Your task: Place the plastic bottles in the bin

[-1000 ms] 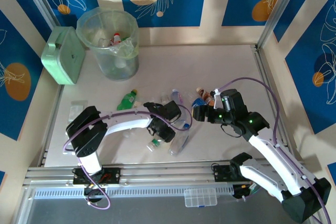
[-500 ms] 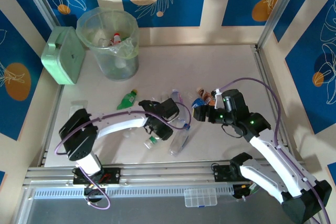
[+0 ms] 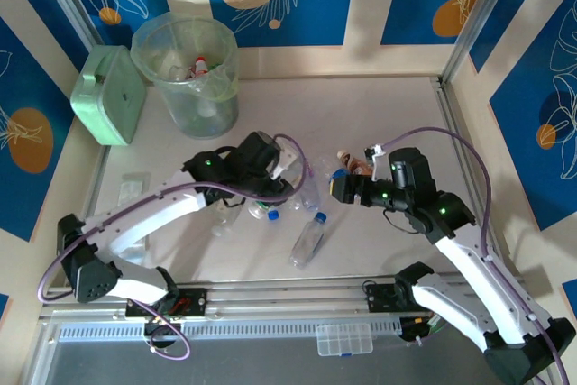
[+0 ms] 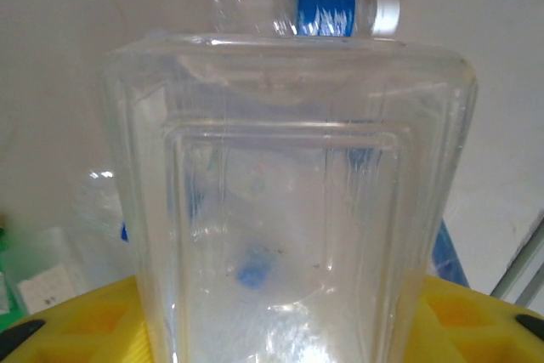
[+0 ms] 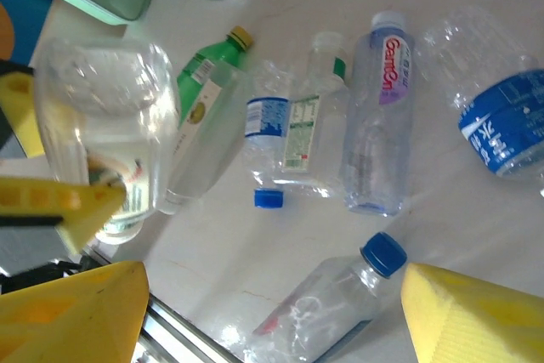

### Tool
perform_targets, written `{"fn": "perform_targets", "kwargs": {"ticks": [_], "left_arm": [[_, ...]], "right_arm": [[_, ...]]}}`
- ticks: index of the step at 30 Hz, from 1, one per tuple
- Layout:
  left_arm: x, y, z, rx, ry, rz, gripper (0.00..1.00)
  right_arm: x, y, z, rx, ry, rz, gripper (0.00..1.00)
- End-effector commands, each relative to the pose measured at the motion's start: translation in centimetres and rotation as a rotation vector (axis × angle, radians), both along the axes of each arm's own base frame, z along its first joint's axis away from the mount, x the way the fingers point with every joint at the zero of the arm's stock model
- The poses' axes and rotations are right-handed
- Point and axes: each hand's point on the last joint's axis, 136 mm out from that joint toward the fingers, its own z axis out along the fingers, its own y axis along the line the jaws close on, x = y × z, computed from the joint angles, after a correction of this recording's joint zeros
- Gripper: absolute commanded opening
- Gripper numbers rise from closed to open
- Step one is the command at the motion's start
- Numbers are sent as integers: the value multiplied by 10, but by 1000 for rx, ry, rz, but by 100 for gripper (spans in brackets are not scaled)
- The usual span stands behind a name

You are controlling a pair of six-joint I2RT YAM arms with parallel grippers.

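A pale table (image 3: 388, 114) is seen from above, with blue and cream patterned walls around it; at its far left corner stands the tall round translucent pale-green bin (image 3: 196, 113) with a clear bag liner, upright, with a few items inside, one red-capped; just to its left a mint-green boxy container (image 3: 108, 96) leans against the wall.

Two white and black arms reach in from the near edge; the left arm stretches to the middle of the table; the left gripper (image 4: 276, 325) has its yellow pads clamped on the sides of a clear square-sided plastic bottle (image 4: 289, 210), which the right wrist camera also sees held up off the table at the left (image 5: 110, 133); the right gripper (image 5: 274, 274) hangs above the table with its two yellow fingers (image 5: 476, 316) wide apart and nothing between them.

The other plastic bottles lie loose on the table, well apart from the bin; beneath the right gripper lies a clear bottle with a blue cap (image 5: 340, 295); beyond it, side by side, lie a clear bottle with pink lettering and a white cap (image 5: 378, 116), a crumpled bottle with a green and white label (image 5: 308, 129), a small bottle with a blue label and blue cap (image 5: 265, 146), and a green bottle with a yellow cap (image 5: 208, 74); a blue-labelled clear bottle (image 5: 501, 116) lies at the right; a brownish bottle (image 3: 350, 160) lies just beyond the right gripper.
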Motion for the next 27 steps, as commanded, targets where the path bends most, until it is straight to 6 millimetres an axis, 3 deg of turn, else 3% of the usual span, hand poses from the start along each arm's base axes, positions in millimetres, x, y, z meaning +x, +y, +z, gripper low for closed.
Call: {"fn": "perform_targets", "kwargs": {"ticks": [1, 5, 9, 16, 22, 27], "left_arm": [[19, -8, 48, -178, -61, 39, 0], [48, 3, 81, -308, -97, 161, 0], [87, 26, 122, -461, -136, 343, 0], [147, 54, 183, -582, -238, 551, 0], [198, 98, 217, -717, -315, 742, 0], [232, 135, 233, -818, -320, 843, 0]], "right_arm": [[-4, 4, 27, 38, -61, 38, 79], [-8, 7, 43, 55, -84, 61, 79], [-11, 6, 57, 55, -110, 70, 79], [-14, 4, 70, 52, -128, 79, 79], [-16, -1, 71, 23, -130, 71, 79], [-18, -4, 72, 5, -130, 67, 79]]}}
